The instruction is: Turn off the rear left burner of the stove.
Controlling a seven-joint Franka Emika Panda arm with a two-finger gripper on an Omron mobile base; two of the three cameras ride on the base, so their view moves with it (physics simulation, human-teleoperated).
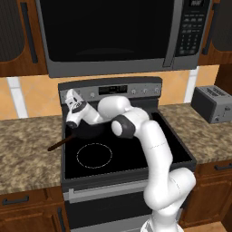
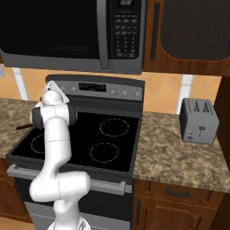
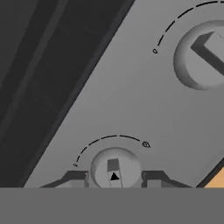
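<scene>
The stove is a grey range with a black glass top and a raised back panel. My gripper is up against the left end of that panel. In the hand view my gripper has its fingers on either side of a round silver knob, touching its rim. A second knob lies up and to the right. The rear left burner is hidden under a dark pan and my arm.
The pan's brown handle juts left over the counter. A large dotted ring marks the front left zone, and two smaller rings lie on the right. The microwave hangs close above. A toaster stands on the right.
</scene>
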